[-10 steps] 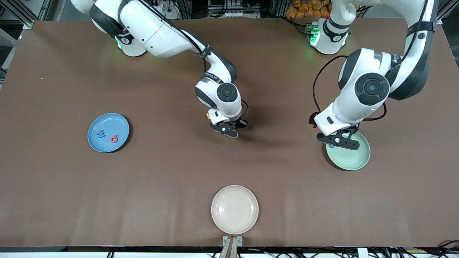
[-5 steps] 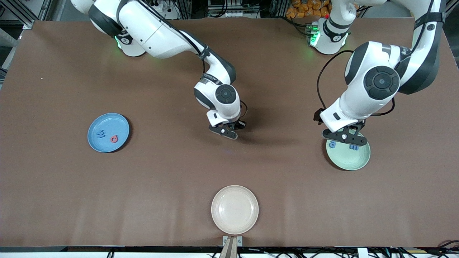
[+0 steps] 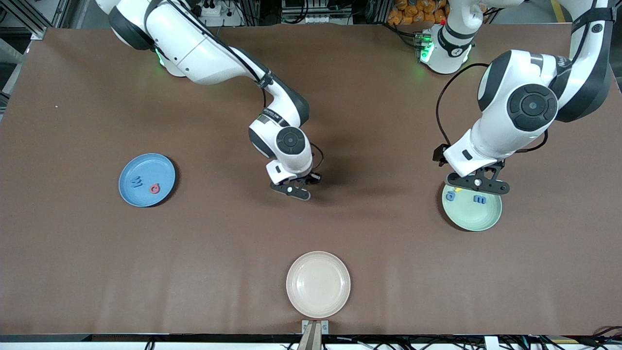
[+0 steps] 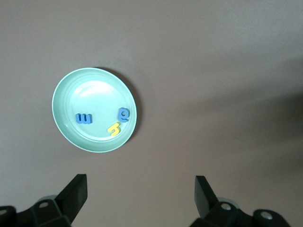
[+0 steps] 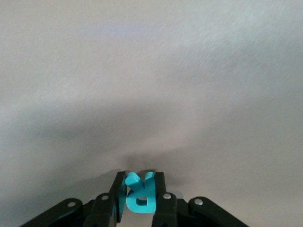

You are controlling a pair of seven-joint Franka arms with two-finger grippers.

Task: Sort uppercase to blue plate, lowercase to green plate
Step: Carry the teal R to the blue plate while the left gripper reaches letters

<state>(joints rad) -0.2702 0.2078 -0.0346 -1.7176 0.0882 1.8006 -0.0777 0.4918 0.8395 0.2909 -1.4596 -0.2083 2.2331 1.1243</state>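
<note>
While the right claw [image 5: 139, 196] pinches the teal R [image 5: 140, 193] over bare tabletop [image 3: 218, 233], well apart from the blue plate [image 3: 165, 167], left claw [image 4: 141, 193] hangs open above the green plate [image 4: 64, 90]. R looks light, soft foam; edge grip suits.

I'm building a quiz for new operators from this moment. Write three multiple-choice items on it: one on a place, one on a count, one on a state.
1. Where does the small yellow foam letter h lie?
A. pale green round plate
B. blue round plate
C. cream round plate

2. How many letters lie on the blue plate?
A. one
B. two
C. four

3. The right tool is
A. open, empty
B. shut, empty
C. shut on the teal foam letter R

Key: A, the left wrist view shows it there; B, a blue and a red one; C, fingers clamp it.
</note>
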